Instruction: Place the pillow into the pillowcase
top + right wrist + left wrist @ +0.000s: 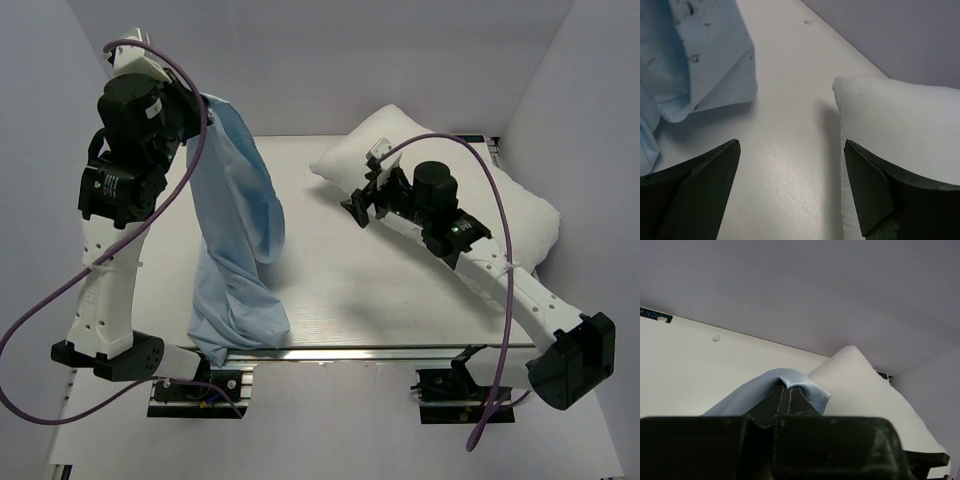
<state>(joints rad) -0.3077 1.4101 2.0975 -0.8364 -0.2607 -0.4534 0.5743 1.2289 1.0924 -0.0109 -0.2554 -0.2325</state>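
The light-blue pillowcase (238, 235) hangs from my left gripper (196, 103), which is raised high at the back left and shut on its top edge; its lower end rests on the table's front edge. In the left wrist view the cloth (795, 382) folds over my shut jaws. The white pillow (520, 215) lies at the back right of the table. My right gripper (360, 205) is open and empty just off the pillow's near-left edge. In the right wrist view the pillow's corner (880, 110) lies by my right finger, with the pillowcase (705, 60) at upper left.
The white table (370, 300) lies between white enclosure walls on both sides and at the back. The table's front edge has a metal rail (340, 352) with both arm bases mounted under it.
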